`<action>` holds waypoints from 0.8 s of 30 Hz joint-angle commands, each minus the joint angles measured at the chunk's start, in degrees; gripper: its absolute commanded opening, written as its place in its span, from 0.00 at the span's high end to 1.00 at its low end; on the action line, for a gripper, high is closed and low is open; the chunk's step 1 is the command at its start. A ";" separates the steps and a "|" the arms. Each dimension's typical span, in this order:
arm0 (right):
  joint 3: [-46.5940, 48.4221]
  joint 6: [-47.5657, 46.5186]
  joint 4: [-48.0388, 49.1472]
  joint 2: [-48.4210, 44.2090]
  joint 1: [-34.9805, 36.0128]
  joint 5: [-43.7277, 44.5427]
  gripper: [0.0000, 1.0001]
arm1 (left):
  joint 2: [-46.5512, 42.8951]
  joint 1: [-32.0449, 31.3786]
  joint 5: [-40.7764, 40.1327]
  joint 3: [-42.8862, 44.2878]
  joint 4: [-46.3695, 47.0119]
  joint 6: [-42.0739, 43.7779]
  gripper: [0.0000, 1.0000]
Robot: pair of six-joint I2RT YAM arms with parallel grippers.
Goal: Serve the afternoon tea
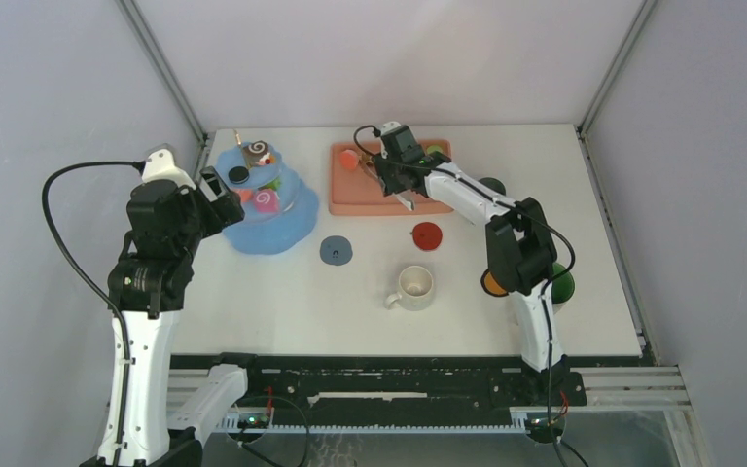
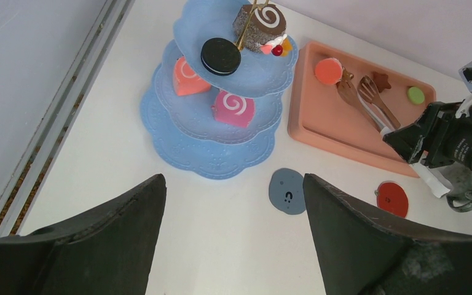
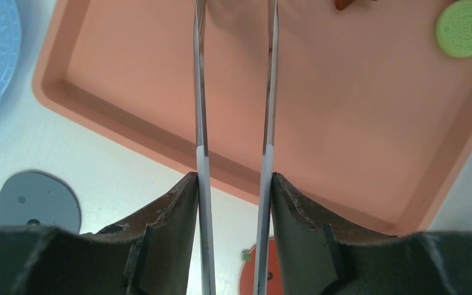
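Left gripper (image 2: 233,179): gaping, empty, beside dessert tower (image 2: 184,147)
Right gripper (image 3: 233,184): clamping metal tongs (image 3: 200,92) over pink tray (image 3: 356,153)
Top view only: cream mug (image 1: 414,287), toward tabletop's near edge

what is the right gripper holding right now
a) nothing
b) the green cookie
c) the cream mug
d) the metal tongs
d: the right wrist view shows the two thin arms of the metal tongs clamped in the right gripper, reaching out over the pink tray.
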 commanded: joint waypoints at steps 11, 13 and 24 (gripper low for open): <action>8.23 3.91 -0.54 3.86 1.22 1.68 0.47 | -0.63 0.43 0.08 1.93 2.98 -0.05 0.14; 8.53 4.76 -0.66 4.10 1.33 2.46 0.48 | -0.64 0.45 0.13 1.93 3.01 -0.05 0.14; 6.49 6.03 -0.11 2.03 1.65 3.33 0.72 | -0.61 0.44 0.19 1.94 2.92 0.13 0.14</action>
